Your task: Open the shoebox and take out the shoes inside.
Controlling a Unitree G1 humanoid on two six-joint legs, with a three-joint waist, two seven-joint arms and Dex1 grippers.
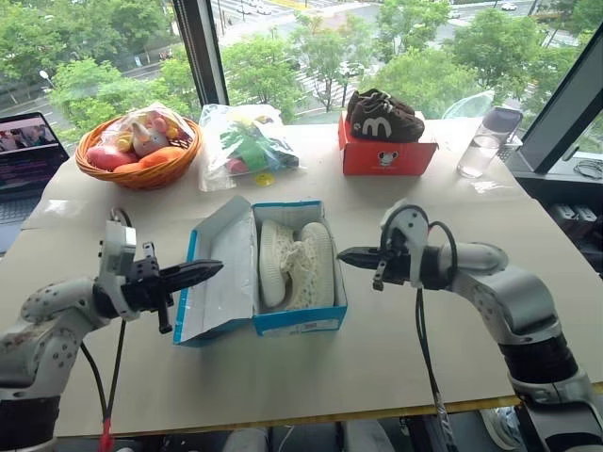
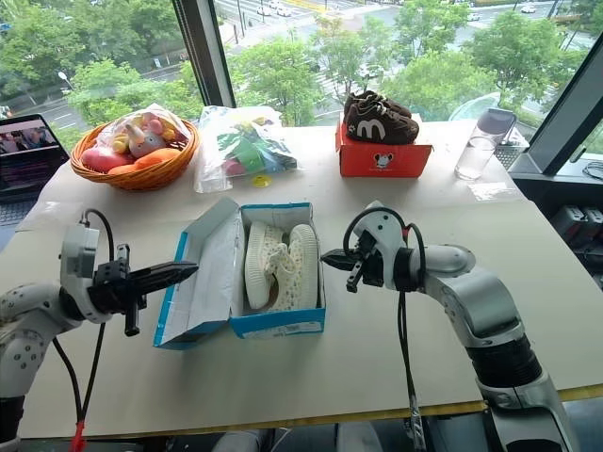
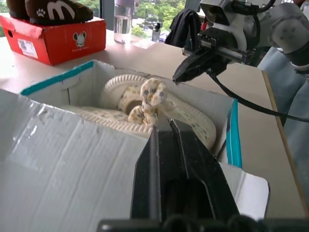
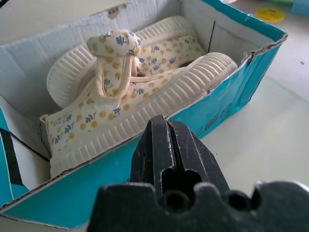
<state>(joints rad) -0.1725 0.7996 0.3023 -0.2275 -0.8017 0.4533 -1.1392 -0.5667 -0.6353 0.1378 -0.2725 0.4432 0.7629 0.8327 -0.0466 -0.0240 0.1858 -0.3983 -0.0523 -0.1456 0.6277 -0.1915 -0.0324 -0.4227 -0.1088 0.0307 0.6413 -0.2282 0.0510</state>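
Note:
The blue shoebox (image 1: 300,323) stands open in the middle of the table, its lid (image 1: 222,271) folded out to the left with the white inside showing. The cream shoes (image 1: 296,264) lie side by side inside it, ribbed soles and small floral print clear in the right wrist view (image 4: 130,82). My left gripper (image 1: 215,269) is shut and empty, pointing level over the lid toward the shoes (image 3: 145,104). My right gripper (image 1: 345,254) is shut and empty too, just outside the box's right wall (image 4: 227,101), pointing at it.
At the back stand a red-orange box (image 1: 386,158) with dark brown shoes (image 1: 382,115) on top, a bag of toys (image 1: 247,141), a wicker basket (image 1: 139,171) and a glass (image 1: 477,155). A laptop (image 1: 24,155) sits far left. The table's front edge runs below the box.

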